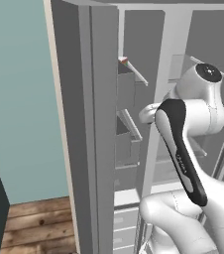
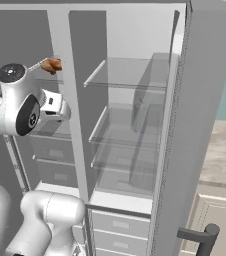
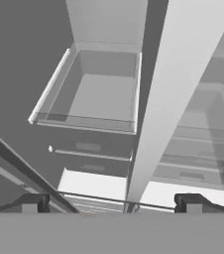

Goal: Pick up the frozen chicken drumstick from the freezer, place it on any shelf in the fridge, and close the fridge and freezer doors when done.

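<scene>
The freezer (image 2: 52,145) stands left of the fridge (image 2: 130,125), a vertical divider (image 2: 75,125) between them. The frozen chicken drumstick (image 2: 51,64) lies on an upper freezer shelf. Both doors (image 2: 200,125) stand open at the sides.

Wide-spread dark two-finger gripper (image 3: 111,202) facing the pale vertical divider post (image 3: 176,94), open grey freezer bin (image 3: 91,92) free to its left, clear glass fridge shelves (image 2: 130,75) unobstructed to its right.

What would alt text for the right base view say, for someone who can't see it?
A tall grey unit stands open: the fridge with clear glass shelves in the middle, its door swung out at right. A brown-orange chicken drumstick lies on a freezer shelf at upper left, just above the white robot arm.
</scene>
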Available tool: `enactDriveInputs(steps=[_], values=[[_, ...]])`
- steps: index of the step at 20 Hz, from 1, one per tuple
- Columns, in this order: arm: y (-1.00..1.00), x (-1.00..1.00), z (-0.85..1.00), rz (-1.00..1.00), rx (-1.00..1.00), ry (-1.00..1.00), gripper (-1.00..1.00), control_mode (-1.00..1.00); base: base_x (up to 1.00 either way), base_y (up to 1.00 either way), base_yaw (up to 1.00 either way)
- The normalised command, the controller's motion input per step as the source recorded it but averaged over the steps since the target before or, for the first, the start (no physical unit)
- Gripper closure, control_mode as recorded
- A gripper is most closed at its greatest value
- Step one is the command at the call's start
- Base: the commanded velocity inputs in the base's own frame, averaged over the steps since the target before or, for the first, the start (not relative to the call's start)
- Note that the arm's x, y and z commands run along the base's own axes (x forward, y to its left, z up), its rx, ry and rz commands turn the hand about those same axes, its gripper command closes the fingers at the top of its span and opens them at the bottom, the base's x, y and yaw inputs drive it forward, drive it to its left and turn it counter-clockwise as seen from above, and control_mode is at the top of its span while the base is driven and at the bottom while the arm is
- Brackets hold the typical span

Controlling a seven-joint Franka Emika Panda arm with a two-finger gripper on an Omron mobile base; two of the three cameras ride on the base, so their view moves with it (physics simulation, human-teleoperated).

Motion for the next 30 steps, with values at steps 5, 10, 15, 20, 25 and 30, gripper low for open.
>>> enactDriveInputs(steps=[5,10,15,20,25,30], values=[[0.04,0.00,0.68,0.00,0.00,-0.04,-1.00,-1.00,0.00,0.00,0.00],[0.20,0.08,0.32,0.00,0.01,-0.09,-1.00,-1.00,0.00,0.00,0.00],[0.18,0.08,0.03,0.03,0.06,-0.19,-1.00,-1.00,0.00,0.00,0.00],[0.17,0.32,0.00,0.09,0.05,-0.25,-1.00,-1.00,0.00,0.00,0.00],[0.25,0.60,0.05,0.07,0.00,-0.17,-1.00,-1.00,0.00,0.00,0.00],[0.13,0.58,0.28,0.00,-0.02,-0.03,-1.00,-1.00,0.00,0.00,0.00]])
